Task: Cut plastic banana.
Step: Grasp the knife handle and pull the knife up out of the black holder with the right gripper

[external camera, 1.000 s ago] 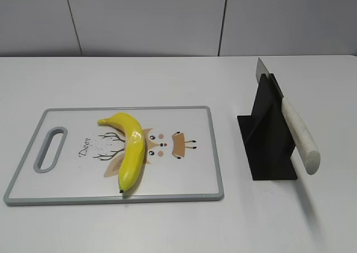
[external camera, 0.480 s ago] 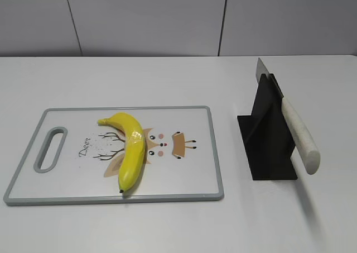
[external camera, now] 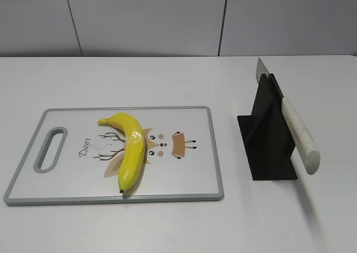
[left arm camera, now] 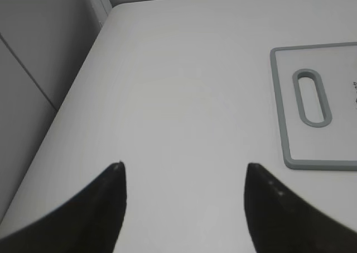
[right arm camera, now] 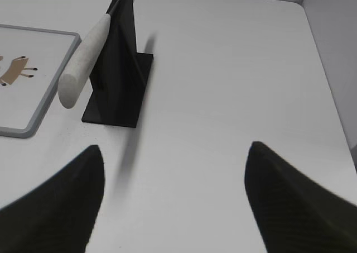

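Observation:
The plastic banana (external camera: 131, 149) lies glossy and yellow on the grey-rimmed white cutting board (external camera: 189, 186), left of the board's middle, dark tip towards the front edge. A knife with a white handle (external camera: 300, 135) rests slanted in a black stand (external camera: 268, 133) to the right of the board; both show in the right wrist view, handle (right arm camera: 83, 60) and stand (right arm camera: 120, 74). My left gripper (left arm camera: 184, 166) is open and empty over bare table left of the board's handle end (left arm camera: 312, 96). My right gripper (right arm camera: 175, 147) is open and empty, right of and nearer than the stand. Neither gripper shows in the exterior view.
The white table (external camera: 167, 80) runs to a grey panelled wall at the back. Its left edge (left arm camera: 72, 85) and far right corner (right arm camera: 304, 7) show in the wrist views. The board has a handle slot (external camera: 50, 148) at its left end.

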Robot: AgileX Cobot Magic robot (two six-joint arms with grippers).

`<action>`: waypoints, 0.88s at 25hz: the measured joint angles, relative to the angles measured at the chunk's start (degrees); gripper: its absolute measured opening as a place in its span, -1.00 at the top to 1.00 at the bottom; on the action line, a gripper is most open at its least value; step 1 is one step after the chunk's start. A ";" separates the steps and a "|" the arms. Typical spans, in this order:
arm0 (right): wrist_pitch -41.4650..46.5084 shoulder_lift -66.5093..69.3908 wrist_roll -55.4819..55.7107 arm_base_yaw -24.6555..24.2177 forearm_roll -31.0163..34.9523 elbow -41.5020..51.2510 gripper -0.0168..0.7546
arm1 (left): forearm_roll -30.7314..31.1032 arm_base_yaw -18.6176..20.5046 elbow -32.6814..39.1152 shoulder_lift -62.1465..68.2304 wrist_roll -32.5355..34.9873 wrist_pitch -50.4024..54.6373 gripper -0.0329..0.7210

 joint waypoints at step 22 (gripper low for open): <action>0.62 34.55 4.14 3.91 2.09 -14.69 -0.58 | 0.00 0.00 0.00 0.00 0.00 0.00 -0.66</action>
